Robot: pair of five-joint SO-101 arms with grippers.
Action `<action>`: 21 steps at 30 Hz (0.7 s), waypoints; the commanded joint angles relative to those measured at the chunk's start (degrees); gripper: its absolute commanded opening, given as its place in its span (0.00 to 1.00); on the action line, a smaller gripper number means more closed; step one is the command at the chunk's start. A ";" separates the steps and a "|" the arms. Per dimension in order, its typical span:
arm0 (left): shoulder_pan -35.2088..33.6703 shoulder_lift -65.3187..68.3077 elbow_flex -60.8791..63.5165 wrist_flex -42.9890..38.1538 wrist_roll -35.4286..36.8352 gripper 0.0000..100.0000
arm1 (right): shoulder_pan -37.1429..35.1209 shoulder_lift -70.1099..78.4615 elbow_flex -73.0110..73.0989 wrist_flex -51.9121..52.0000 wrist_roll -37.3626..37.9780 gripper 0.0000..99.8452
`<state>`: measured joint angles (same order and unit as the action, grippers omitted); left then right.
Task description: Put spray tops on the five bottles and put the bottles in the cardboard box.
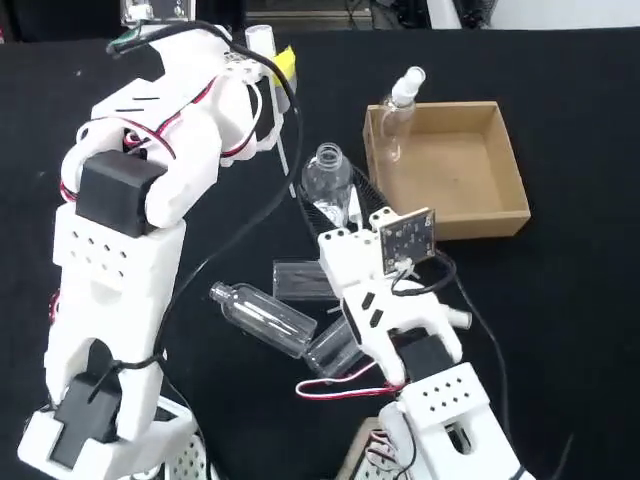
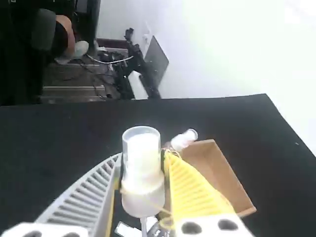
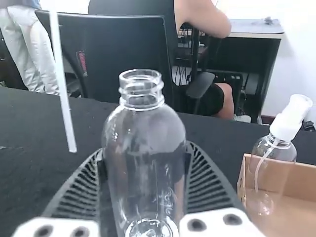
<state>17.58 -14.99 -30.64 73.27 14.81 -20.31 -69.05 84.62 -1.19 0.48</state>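
My right gripper (image 1: pixel 335 192) is shut on a clear open-necked bottle (image 1: pixel 326 178), held upright beside the cardboard box (image 1: pixel 505 180); the same bottle (image 3: pixel 144 158) stands between the black fingers (image 3: pixel 205 182). My left gripper (image 1: pixel 262 62) is raised at the back left, shut on a white spray top (image 1: pixel 260 44) whose thin tube (image 1: pixel 283 150) hangs down toward the bottle. The spray top (image 2: pixel 141 170) sits between the white and yellow fingers (image 2: pixel 190 192). A capped bottle (image 1: pixel 397 115) stands in the box's far-left corner, also seen as the capped bottle (image 3: pixel 276 158).
Several clear uncapped bottles (image 1: pixel 262 315) lie on the black table (image 1: pixel 560 300) in front of the right arm. The box (image 3: pixel 291 197) is otherwise bare inside. Chairs and people are in the room behind.
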 commanded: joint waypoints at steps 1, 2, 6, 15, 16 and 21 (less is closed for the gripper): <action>1.27 -4.48 -0.75 -0.88 0.18 0.03 | -0.62 -1.10 -0.48 0.70 0.09 0.01; 1.19 -5.36 -0.57 -0.79 0.18 0.03 | -0.62 -1.36 -0.57 1.76 0.09 0.01; 1.19 -10.55 5.32 -4.04 0.09 0.03 | -0.62 -1.45 -0.40 2.90 0.18 0.01; 1.19 -21.36 28.26 -25.14 0.09 0.03 | -0.62 -1.54 0.92 2.73 0.18 0.01; 1.19 -22.24 30.20 -27.08 0.18 0.03 | -0.53 -1.54 1.01 2.73 0.18 0.01; 2.95 -27.43 35.03 -29.89 0.18 0.03 | -0.53 -1.54 1.01 2.90 0.18 0.01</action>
<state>18.20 -37.32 3.21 46.11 14.81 -20.48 -69.14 86.20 1.63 0.48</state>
